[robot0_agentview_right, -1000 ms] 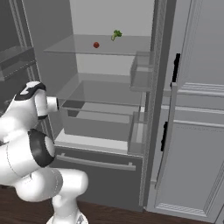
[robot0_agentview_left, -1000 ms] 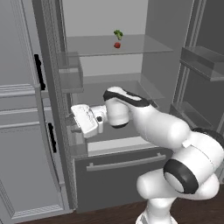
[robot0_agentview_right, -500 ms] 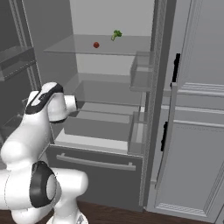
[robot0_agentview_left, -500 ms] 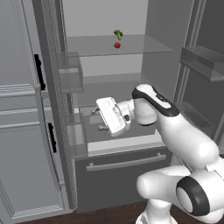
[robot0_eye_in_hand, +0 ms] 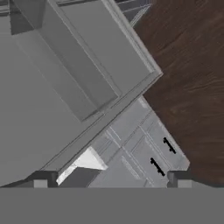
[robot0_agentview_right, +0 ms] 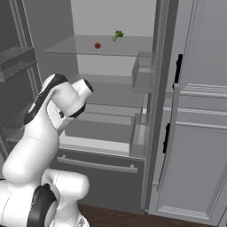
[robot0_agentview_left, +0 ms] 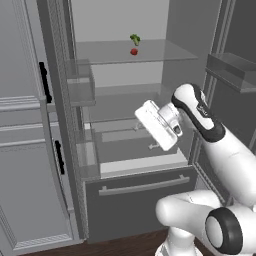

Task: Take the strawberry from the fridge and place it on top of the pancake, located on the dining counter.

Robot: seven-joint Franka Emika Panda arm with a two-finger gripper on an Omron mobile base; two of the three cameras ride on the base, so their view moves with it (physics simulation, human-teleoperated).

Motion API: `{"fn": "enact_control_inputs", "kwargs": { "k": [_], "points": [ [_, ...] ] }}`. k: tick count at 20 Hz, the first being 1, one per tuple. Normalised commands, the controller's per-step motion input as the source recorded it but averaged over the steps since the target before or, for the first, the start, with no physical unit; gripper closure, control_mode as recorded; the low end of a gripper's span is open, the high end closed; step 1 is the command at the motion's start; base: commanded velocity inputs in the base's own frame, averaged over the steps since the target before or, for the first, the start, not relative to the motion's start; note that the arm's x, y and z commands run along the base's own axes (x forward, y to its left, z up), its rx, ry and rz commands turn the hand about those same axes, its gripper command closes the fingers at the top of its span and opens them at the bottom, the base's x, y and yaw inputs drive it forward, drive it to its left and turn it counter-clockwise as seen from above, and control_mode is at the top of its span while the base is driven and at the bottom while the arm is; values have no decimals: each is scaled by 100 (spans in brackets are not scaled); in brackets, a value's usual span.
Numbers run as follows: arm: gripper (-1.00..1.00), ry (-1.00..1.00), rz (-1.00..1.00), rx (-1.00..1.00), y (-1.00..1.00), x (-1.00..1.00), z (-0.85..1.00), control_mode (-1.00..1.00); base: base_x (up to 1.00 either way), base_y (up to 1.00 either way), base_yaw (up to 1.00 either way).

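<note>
The strawberry (robot0_agentview_left: 134, 51) (robot0_agentview_right: 97, 45) is a tiny red fruit lying on the upper glass shelf of the open fridge (robot0_agentview_left: 186, 35) (robot0_agentview_right: 57, 26). It sits just beside a small green leafy vegetable (robot0_agentview_left: 135, 38) (robot0_agentview_right: 118, 34). My gripper (robot0_agentview_left: 144, 137) (robot0_eye_in_hand: 110, 181) hangs in front of the middle of the fridge, well below that shelf and a little to the right of the strawberry. It is tilted downward over the lower compartment. Its jaws stand wide open with nothing between them. The pancake and the dining counter are out of view.
Both fridge doors stand open, with door bins at the left (robot0_agentview_left: 80, 90) and right (robot0_agentview_left: 231, 70). A closed lower drawer (robot0_agentview_left: 140, 192) with a bar handle faces me. Grey paneled cabinets with black handles (robot0_agentview_left: 45, 82) (robot0_agentview_right: 178, 68) flank the fridge. Dark wood floor (robot0_eye_in_hand: 192, 65) lies below.
My arm has swung the hand from the left door side across to the middle of the fridge opening. The strawberry and vegetable have not moved.
</note>
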Motion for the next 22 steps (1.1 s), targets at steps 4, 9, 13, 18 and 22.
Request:
{"fn": "enact_control_inputs", "kwargs": {
  "k": [4,9,13,18,22],
  "points": [
    [-100,-79,35,-49,-85,-2,-34,-100,0,0,0],
    [-100,-72,40,-62,-60,-7,-19,-100,0,0,0],
    [-100,-43,24,-28,-24,-57,-8,-100,0,0,0],
    [-100,-9,-1,-9,-4,-54,3,-100,0,0,0],
    [-100,-13,-4,-3,0,-86,10,-100,0,0,0]
  ]
}}
